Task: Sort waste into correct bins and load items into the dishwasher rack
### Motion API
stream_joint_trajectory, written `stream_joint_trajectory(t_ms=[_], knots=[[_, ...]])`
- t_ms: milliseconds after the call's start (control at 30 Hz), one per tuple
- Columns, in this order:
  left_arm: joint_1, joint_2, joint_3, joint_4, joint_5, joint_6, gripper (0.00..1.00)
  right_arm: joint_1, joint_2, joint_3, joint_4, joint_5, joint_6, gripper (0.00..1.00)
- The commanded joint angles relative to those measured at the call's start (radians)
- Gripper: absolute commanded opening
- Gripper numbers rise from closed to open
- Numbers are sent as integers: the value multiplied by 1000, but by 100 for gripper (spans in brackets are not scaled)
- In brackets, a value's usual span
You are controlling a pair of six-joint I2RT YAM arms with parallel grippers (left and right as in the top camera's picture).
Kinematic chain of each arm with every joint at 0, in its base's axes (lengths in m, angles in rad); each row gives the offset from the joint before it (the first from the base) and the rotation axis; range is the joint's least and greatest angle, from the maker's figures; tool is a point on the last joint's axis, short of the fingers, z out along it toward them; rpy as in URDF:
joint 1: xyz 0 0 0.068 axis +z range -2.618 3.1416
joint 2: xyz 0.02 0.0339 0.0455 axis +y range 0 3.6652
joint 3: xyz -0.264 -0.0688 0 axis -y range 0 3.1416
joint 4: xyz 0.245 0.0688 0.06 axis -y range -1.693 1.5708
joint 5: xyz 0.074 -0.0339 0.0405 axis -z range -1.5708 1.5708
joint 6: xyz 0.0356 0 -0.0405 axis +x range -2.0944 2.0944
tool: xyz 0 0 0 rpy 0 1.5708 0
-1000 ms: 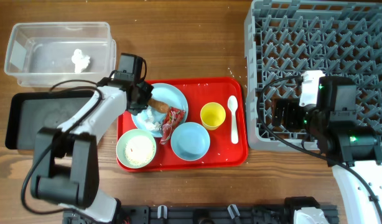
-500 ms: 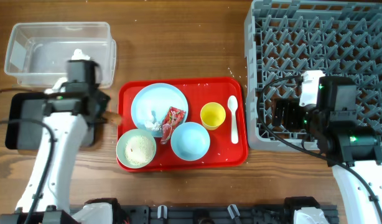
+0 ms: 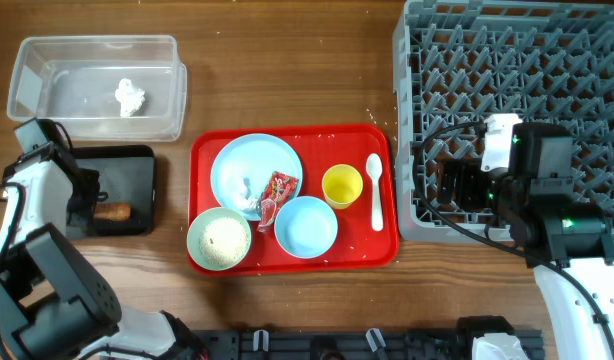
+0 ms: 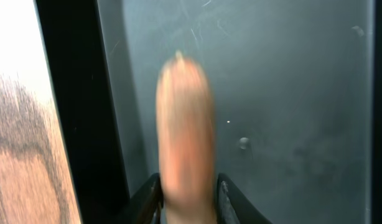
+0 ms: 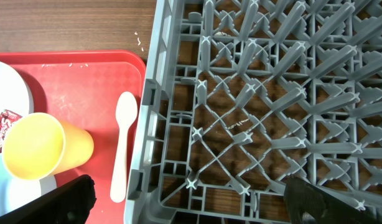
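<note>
The dishwasher rack (image 3: 507,60) stands right of the red tray (image 3: 362,245); the right pincer (image 5: 191,196) hangs over the rack's edge nearest that tray, jaws wide apart, empty. Left of the red tray sits the black tray (image 3: 137,170), the left pincer (image 4: 188,193) low over it. The carrot piece (image 3: 115,211) lies inside it, long axis running from the pincer's tips towards the red tray, butt end between the fingers (image 4: 147,198); whether they clamp it or stand free I cannot tell
</note>
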Motion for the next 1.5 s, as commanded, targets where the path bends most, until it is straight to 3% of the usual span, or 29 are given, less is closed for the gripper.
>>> stream_joint_trajectory(t_ms=[0, 100, 267, 400, 500, 700, 1000, 1033, 1067, 1200, 1367, 1467], knots=[[8, -3, 5, 10, -13, 32, 43, 5, -2, 21, 0, -11, 17, 100], [8, -42, 26, 6, 27, 103, 53, 5, -2, 21, 0, -11, 16, 100], [-41, -186, 54, 13, 302, 222, 53, 5, -2, 21, 1, -11, 17, 100], [-201, -237, 54, 13, 467, 319, 52, 5, -2, 21, 4, -11, 17, 100], [-398, -211, 54, 7, 473, 367, 50, 5, -2, 21, 4, -11, 16, 100], [-690, -63, 53, 7, 397, 370, 57, 5, -2, 21, 4, -11, 17, 100], [-777, 142, 53, 0, 308, 370, 52, 5, -2, 21, 4, -11, 17, 100], [-777, 142, 53, 0, 284, 370, 45, 5, -2, 21, 4, -11, 17, 100], [-777, 142, 53, -1, 282, 370, 32, 5, -2, 21, 3, -11, 17, 100], [-777, 142, 53, -1, 282, 370, 4, 5, -2, 21, 3, -11, 17, 100], [-727, 101, 127, -21, 281, 372, 4, 5, -2, 21, 2, -11, 17, 100], [-660, 26, 224, -23, 273, 450, 4, 5, -2, 21, 2, -11, 17, 100]])
